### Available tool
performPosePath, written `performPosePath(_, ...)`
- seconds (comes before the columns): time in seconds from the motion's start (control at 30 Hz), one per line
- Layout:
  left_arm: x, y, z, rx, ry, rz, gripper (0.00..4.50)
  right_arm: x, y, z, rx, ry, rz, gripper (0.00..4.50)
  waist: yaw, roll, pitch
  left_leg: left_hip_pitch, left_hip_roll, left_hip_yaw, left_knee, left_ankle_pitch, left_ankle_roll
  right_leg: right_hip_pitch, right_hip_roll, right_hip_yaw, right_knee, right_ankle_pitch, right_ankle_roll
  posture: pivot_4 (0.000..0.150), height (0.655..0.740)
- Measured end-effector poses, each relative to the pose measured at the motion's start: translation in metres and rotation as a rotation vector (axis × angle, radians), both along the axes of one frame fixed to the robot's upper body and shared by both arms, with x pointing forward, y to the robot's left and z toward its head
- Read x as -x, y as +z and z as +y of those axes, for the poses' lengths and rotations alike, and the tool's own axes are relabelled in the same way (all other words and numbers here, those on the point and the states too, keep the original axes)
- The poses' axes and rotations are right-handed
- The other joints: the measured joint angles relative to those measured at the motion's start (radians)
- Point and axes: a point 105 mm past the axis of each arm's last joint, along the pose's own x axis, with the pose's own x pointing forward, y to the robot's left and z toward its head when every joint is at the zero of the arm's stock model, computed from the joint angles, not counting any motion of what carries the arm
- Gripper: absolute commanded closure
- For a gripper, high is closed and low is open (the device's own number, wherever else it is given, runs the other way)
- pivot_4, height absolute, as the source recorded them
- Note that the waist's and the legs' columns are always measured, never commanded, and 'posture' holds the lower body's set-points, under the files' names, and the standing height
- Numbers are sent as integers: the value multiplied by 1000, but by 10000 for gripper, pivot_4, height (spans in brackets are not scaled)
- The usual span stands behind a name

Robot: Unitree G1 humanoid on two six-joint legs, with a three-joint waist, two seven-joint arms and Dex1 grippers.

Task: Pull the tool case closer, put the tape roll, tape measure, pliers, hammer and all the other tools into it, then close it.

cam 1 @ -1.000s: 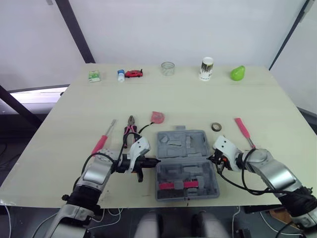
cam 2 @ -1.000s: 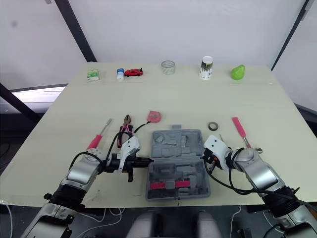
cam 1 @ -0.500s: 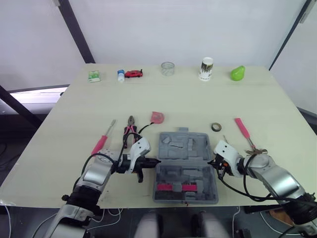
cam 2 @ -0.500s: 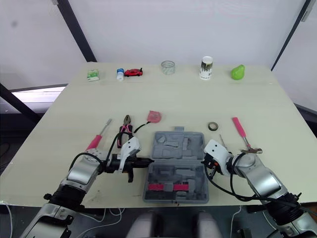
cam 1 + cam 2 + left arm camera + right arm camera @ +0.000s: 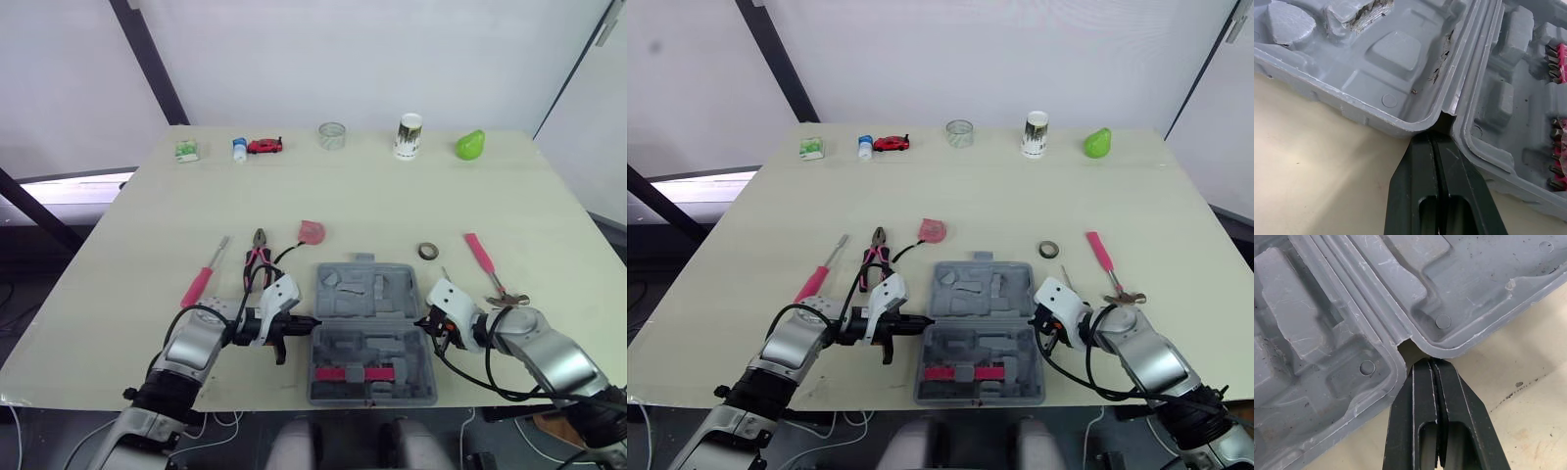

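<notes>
Pale wooden table [image 5: 411, 201] before a plain white wall [image 5: 343, 59]. Grey tool case [image 5: 364, 294] lying open near the front edge, left gripper [image 5: 309, 321] and right gripper [image 5: 422, 321] both pinched together empty, tips at its hinge notches. Pliers [image 5: 258, 259] and tape roll [image 5: 427, 251] just beyond.

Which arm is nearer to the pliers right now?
Left. The left arm has its shut jaws at the tool case left edge, close to the pliers; the right arm is across the case, at its right edge.
</notes>
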Motion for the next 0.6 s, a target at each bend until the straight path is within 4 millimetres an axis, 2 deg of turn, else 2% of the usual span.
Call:
performPosePath(0.37, 2, 0, 2, 0, 5, -1, 44604, 6, 0, 1, -2, 2, 11, 45000, -1, 0, 0, 0, 0, 0, 0, 0, 0, 0, 0, 0, 0, 0, 0, 1500, 7400)
performPosePath(0.6, 11, -1, 4, -9, 3, 6, 44604, 10, -1, 3, -7, 6, 19, 45000, -2, 0, 0, 0, 0, -2, 0, 0, 0, 0, 0, 0, 0, 0, 0, 1500, 7400)
